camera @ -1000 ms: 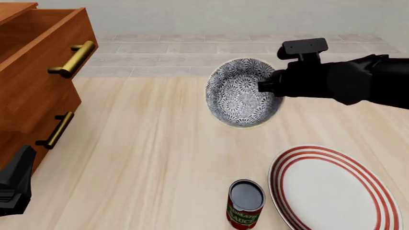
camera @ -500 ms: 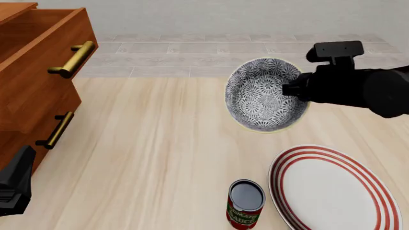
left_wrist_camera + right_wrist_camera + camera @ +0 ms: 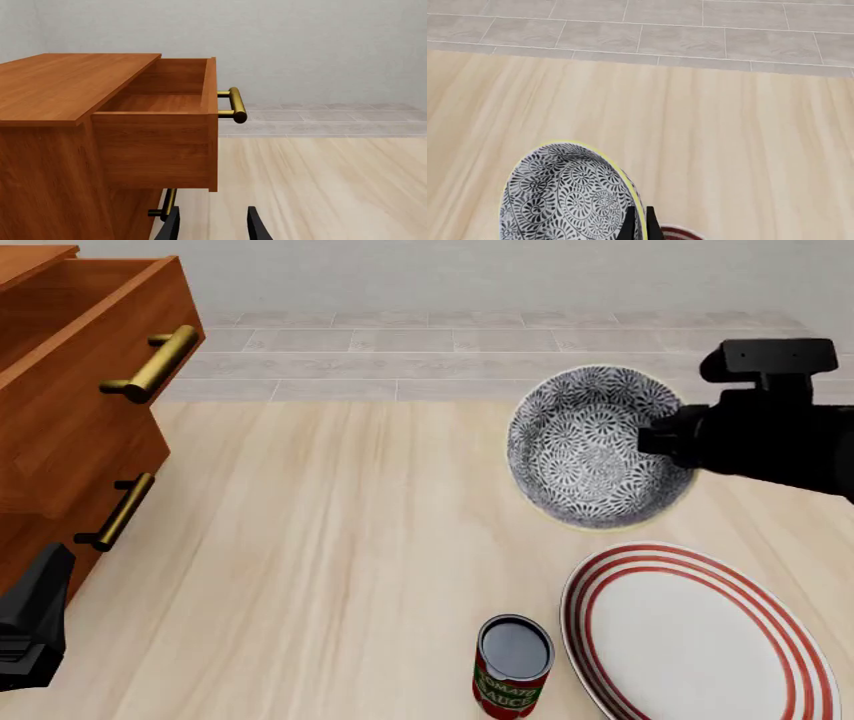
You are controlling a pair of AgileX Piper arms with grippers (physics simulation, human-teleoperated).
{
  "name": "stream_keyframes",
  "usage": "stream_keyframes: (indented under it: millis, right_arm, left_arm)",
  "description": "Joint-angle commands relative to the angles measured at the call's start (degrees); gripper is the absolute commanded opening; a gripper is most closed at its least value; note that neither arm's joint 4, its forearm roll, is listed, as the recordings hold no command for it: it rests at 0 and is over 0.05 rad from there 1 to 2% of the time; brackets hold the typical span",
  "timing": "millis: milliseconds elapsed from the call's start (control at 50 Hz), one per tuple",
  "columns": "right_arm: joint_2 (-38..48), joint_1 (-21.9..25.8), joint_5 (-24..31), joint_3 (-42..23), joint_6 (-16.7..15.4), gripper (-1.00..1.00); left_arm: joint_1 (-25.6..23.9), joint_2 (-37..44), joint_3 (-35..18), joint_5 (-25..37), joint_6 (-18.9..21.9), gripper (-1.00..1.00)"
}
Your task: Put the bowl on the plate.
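Right gripper (image 3: 638,222) had its fingers clamped on the rim of the bowl (image 3: 598,447) — bowl held above the worktop (image 3: 320,540), toward the far right side. Plate (image 3: 701,635) sat at the near right corner, apart from the bowl. Left gripper (image 3: 212,225) idled by the near left edge — fingers apart.

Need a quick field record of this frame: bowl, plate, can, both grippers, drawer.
bowl: held by its rim in the right gripper, not over the plate
plate: bare, near right of table
can: upright, just left of plate
left gripper: open, idle by the cabinet
drawer: top one open
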Motion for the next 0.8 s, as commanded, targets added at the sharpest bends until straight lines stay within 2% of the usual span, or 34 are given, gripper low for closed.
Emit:
stream_keyframes:
  millis: [20,800]
  right_arm:
    - [-4.05,-1.67,0.92,2.26,0.44,-1.00]
    - [-14.64,-6.55,5.83,8.85,1.85,-1.00]
  left_arm:
    - [0.00,0.00,0.00,0.00,0.00,1.00]
    - [0.00,0.00,0.00,0.00,0.00,1.00]
